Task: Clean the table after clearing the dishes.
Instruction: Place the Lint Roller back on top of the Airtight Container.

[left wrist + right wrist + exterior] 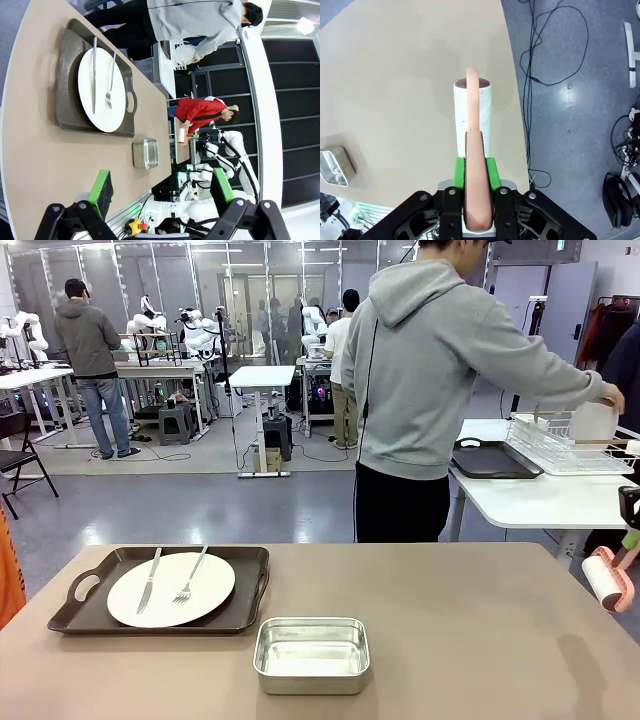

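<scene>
Your right gripper (479,172) had its jaws shut on the pink handle of a lint roller (472,107), the green pads pressed against either side of the handle. The white roll pointed away from the wrist, over the tan table (450,640) and close to its right-hand edge. From the front, you could see the roller tilted at that edge and its shadow falling on the top nearer the camera, apart from the roll.

Your left gripper (161,187) stood with its jaws wide apart and nothing between them, looking down the length of the table.

On the left part of the table lay a dark brown handled tray (250,605) carrying one round white plate (170,590). A knife (148,580) and a fork (190,577) lay side by side across the plate. Just beside the tray's right front corner, nearer you, sat a small steel pan (312,655).

Beyond the far edge, a person in a grey hoodie (430,390) was turned away from you. One hand held something white at the wire rack (560,445) on the smaller white table (540,502). Whether it was the other plate, you could not tell. A second dark tray (495,460) lay on that white table, just left of the rack.
</scene>
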You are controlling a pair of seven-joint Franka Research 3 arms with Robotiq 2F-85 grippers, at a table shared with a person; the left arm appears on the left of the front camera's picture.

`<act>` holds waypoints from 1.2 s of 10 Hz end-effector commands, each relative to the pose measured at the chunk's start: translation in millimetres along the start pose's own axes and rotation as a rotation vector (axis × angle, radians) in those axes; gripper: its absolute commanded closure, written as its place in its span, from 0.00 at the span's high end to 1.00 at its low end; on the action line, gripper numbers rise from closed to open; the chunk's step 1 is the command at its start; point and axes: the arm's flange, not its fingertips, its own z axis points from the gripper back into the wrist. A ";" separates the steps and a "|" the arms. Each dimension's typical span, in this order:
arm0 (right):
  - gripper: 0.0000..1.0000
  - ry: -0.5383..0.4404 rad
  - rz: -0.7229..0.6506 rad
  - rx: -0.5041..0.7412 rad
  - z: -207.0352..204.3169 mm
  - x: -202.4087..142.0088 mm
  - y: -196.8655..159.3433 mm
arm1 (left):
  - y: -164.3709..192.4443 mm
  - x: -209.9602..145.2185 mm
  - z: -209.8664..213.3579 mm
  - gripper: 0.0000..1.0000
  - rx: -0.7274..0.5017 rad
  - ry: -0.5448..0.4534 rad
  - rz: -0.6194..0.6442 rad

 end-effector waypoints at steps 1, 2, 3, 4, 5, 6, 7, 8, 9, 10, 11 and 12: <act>0.20 -0.011 0.009 0.002 1.0 1.1 1.4 | -0.7 -1.3 2.5 1.00 -0.008 0.001 -0.011; 0.20 -0.011 0.009 0.002 1.0 1.1 1.4 | -0.7 -1.3 2.5 1.00 -0.008 0.001 -0.011; 0.20 -0.011 0.009 0.002 1.0 1.1 1.4 | -0.7 -1.3 2.5 1.00 -0.008 0.001 -0.011; 0.20 -0.011 0.009 0.002 1.0 1.1 1.4 | -0.7 -1.3 2.5 1.00 -0.008 0.001 -0.011; 0.20 -0.011 0.009 0.002 1.0 1.1 1.4 | -0.7 -1.3 2.5 1.00 -0.008 0.001 -0.011; 0.20 -0.011 0.009 0.002 1.0 1.1 1.4 | -0.7 -1.3 2.5 1.00 -0.008 0.001 -0.011; 0.20 -0.011 0.009 0.002 1.0 1.1 1.4 | -0.7 -1.3 2.5 1.00 -0.008 0.001 -0.011; 0.20 0.000 0.000 0.000 0.1 0.1 0.0 | -0.7 -1.3 2.5 1.00 -0.008 0.001 -0.011; 0.20 -0.081 0.166 -0.038 6.5 -1.1 37.4 | -0.7 -1.3 2.5 1.00 -0.008 0.001 -0.011; 0.20 -0.099 0.320 -0.081 12.6 -4.5 80.3 | -0.7 -1.3 2.5 1.00 -0.008 0.001 -0.011; 0.20 -0.112 0.458 -0.083 24.3 -12.4 120.5 | -0.7 -1.3 2.5 1.00 -0.008 0.001 -0.011; 0.20 -0.117 0.585 -0.014 34.7 -23.3 158.3 | -0.7 -1.3 2.5 1.00 -0.008 0.001 -0.011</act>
